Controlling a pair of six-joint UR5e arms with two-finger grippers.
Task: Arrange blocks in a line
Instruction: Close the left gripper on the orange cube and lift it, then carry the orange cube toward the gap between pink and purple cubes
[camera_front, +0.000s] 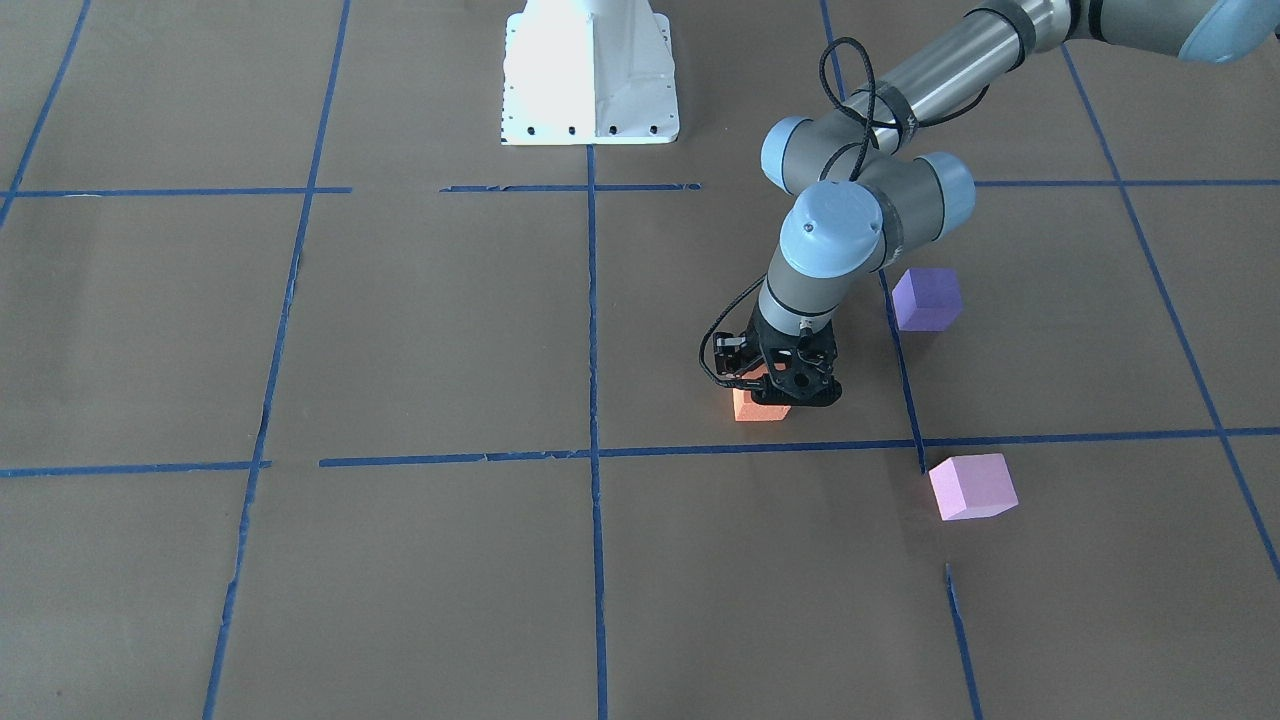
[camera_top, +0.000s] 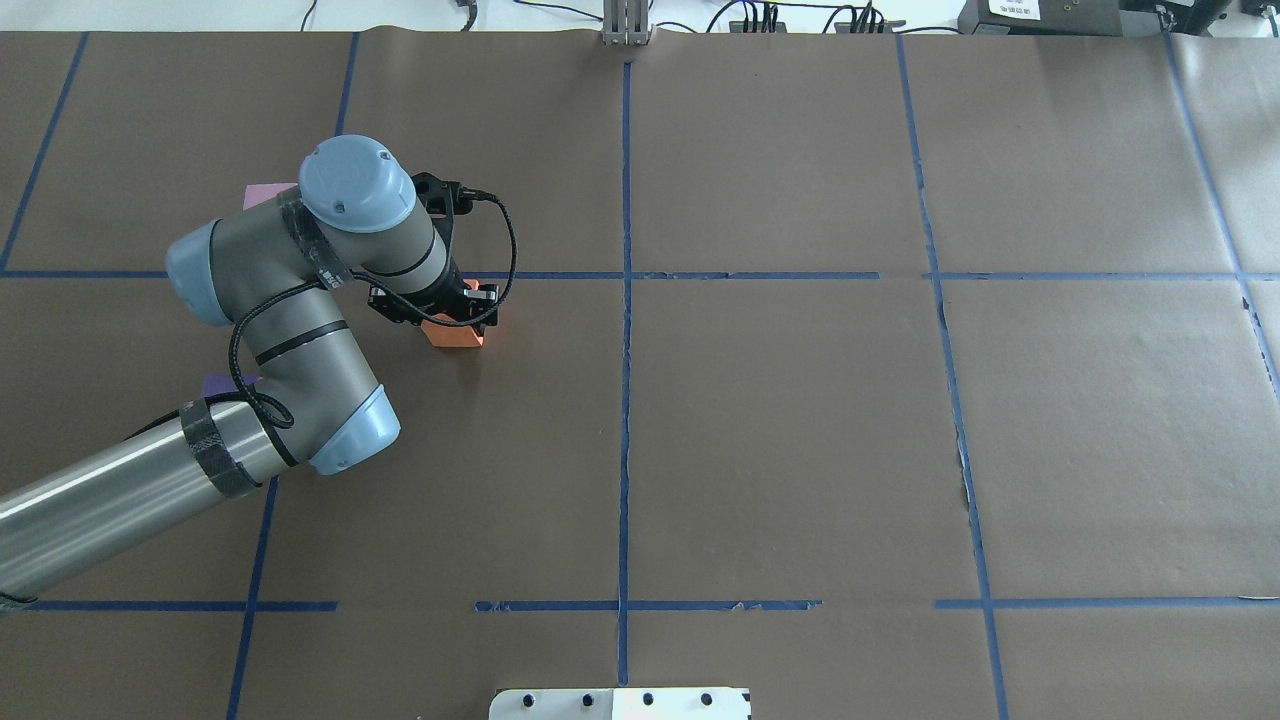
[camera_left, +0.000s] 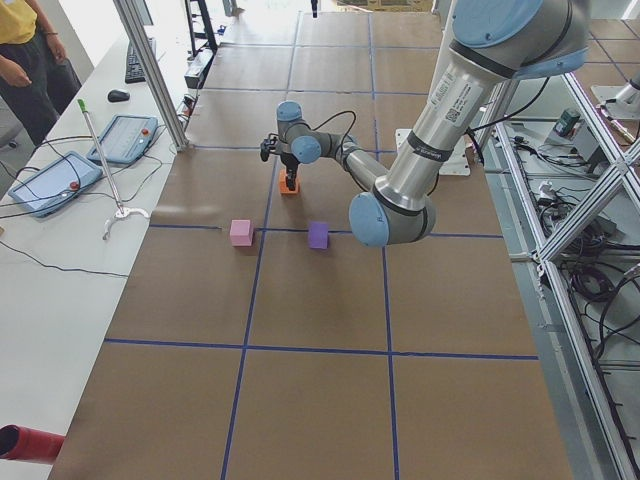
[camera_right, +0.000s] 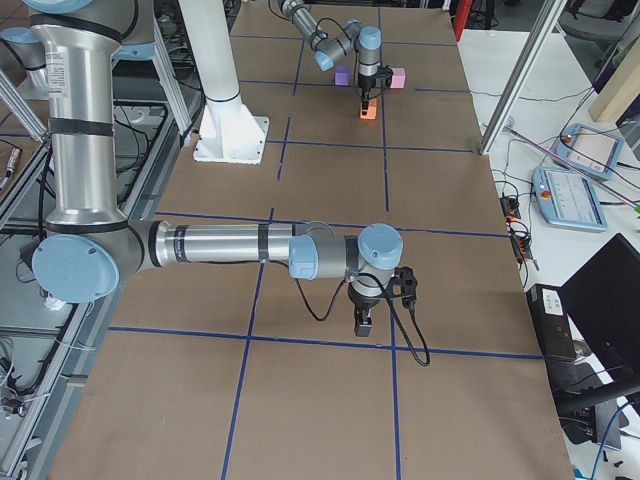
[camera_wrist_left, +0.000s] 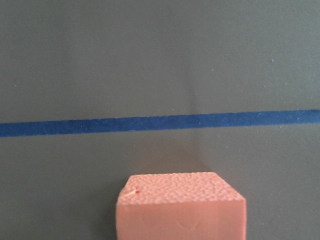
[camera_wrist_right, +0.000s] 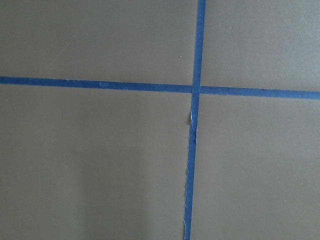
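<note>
Left pincer is down over the orange block, which sits on the tabletop just short of a blue tape line; I can't tell if the jaws are clamped on it. In the front-facing view, the purple block is at 2 o'clock from the orange, the pink block at 4 o'clock; both stand well apart. Right pincer hangs over bare tabletop; I can't tell its state.
</note>
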